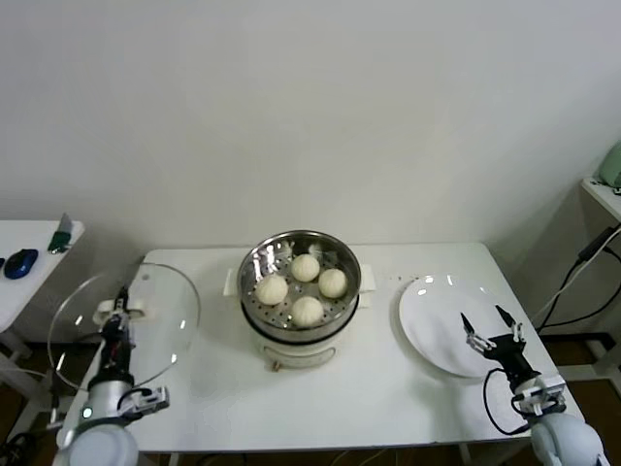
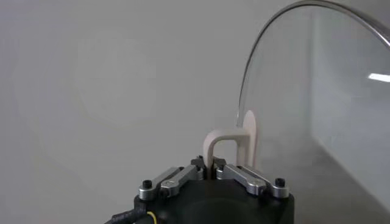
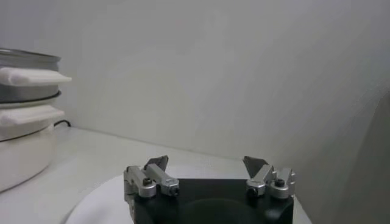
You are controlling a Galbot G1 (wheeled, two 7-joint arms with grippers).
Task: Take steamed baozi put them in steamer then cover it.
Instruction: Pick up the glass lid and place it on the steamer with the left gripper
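Observation:
Several cream-white baozi point(image 1: 306, 287) lie in the steel steamer point(image 1: 254, 264), which sits on its cream pot base at the table's middle. My left gripper point(image 1: 120, 309) is shut on the cream handle point(image 2: 220, 145) of the clear glass cover point(image 1: 160, 320) and holds it lifted and tilted at the table's left end, apart from the steamer. The cover's rim point(image 2: 262, 45) also shows in the left wrist view. My right gripper point(image 1: 492, 326) is open and empty above the white plate point(image 1: 432, 316). The steamer's side point(image 3: 24, 79) shows in the right wrist view, beyond that gripper point(image 3: 206, 163).
The white plate point(image 3: 103, 195) lies to the right of the steamer. A side table at far left holds a blue object point(image 1: 19, 262). Cables point(image 1: 582, 272) hang beside a stand at the far right.

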